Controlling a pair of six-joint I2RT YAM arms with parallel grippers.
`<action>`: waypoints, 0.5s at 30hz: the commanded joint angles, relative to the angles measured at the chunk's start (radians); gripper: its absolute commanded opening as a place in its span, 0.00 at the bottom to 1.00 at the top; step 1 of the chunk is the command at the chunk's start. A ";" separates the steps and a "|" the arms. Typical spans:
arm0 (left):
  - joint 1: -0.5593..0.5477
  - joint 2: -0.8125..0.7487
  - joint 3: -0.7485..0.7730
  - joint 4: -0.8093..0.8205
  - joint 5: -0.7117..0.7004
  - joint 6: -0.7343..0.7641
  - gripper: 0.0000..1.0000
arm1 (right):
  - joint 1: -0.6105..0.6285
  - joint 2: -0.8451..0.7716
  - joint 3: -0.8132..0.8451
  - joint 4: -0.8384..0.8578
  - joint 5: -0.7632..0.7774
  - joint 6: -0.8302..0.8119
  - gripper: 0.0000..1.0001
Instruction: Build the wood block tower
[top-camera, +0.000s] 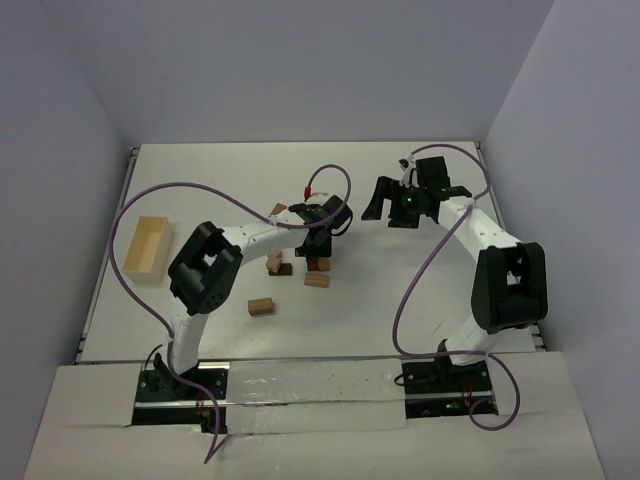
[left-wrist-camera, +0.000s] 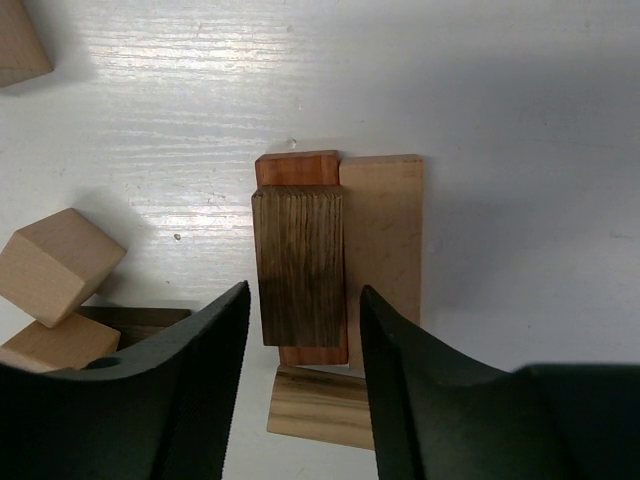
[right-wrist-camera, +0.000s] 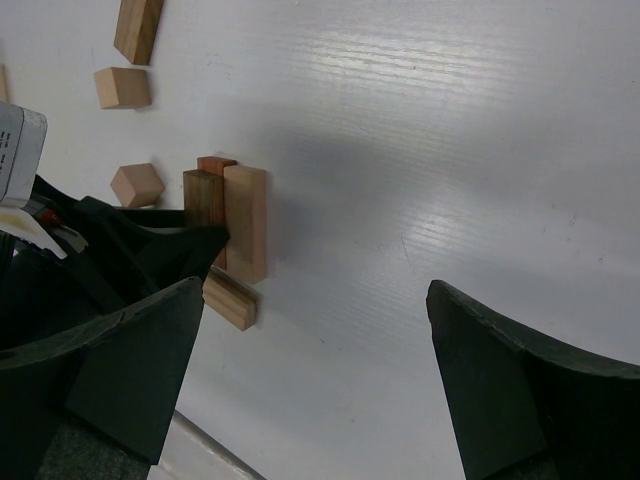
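Our left gripper (left-wrist-camera: 304, 300), jaws parted loosely around the tower's (left-wrist-camera: 385, 240) dark top block (left-wrist-camera: 298, 250), may drag it off as we lift.

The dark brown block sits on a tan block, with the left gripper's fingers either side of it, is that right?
No. The dark brown block sits on a reddish-brown block; the tan block lies beside them. The left wrist view shows it. The left gripper does have a finger either side of it.
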 joint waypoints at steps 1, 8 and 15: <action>-0.006 0.007 0.049 -0.002 -0.004 0.008 0.58 | -0.004 -0.027 -0.001 0.026 -0.017 0.004 1.00; -0.003 -0.043 0.072 0.008 0.008 0.037 0.64 | -0.003 -0.053 -0.012 0.038 -0.028 -0.009 1.00; 0.031 -0.324 -0.078 0.250 0.132 0.225 0.80 | -0.001 -0.121 -0.036 0.038 -0.066 -0.068 1.00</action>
